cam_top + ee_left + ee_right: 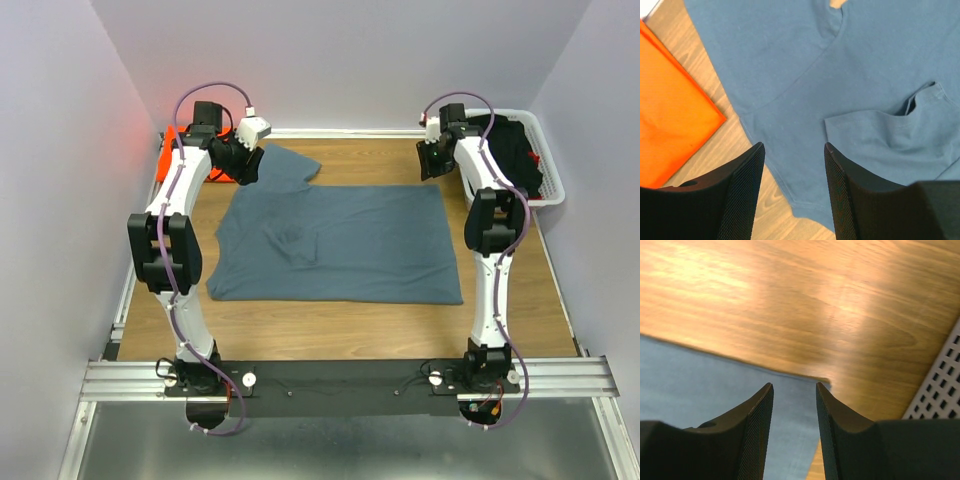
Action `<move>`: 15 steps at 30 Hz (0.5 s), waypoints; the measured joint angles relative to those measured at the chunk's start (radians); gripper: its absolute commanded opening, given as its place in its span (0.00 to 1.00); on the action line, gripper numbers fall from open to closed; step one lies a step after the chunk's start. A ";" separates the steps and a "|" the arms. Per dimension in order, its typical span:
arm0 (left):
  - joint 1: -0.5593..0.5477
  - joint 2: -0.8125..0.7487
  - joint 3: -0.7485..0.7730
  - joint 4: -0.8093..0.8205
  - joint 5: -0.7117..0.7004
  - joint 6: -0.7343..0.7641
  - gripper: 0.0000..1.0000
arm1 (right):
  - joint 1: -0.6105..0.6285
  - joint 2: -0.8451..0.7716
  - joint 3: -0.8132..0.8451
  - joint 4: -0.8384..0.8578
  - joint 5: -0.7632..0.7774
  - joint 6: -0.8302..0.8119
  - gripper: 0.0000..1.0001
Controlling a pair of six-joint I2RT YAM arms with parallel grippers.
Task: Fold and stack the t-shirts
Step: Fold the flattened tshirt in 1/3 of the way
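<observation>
The wooden table fills the space between pale walls. The blue-grey t-shirt lies spread out over its middle. One sleeve is folded in onto the body and makes a small wrinkled flap. The other sleeve reaches toward the far left corner.

A white basket sits at the far right corner, just beside the right arm, with dark cloth heaped in it.

The orange t-shirt lies flat at the far left corner. Its edge is near the blue-grey sleeve but apart from it, with bare wood between. From above, the left arm hides most of it.

The left claw hangs over the shoulder area of the blue-grey t-shirt. Its jaws are parted fairly wide and hold nothing.

The right claw hangs over the far right corner of the same shirt, close to the basket. Its jaws are narrower, but open and empty. That wrist view is slightly blurred.
</observation>
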 measured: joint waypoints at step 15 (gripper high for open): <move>0.000 0.008 -0.002 0.024 -0.001 -0.009 0.60 | -0.035 0.018 -0.046 0.048 0.014 0.058 0.48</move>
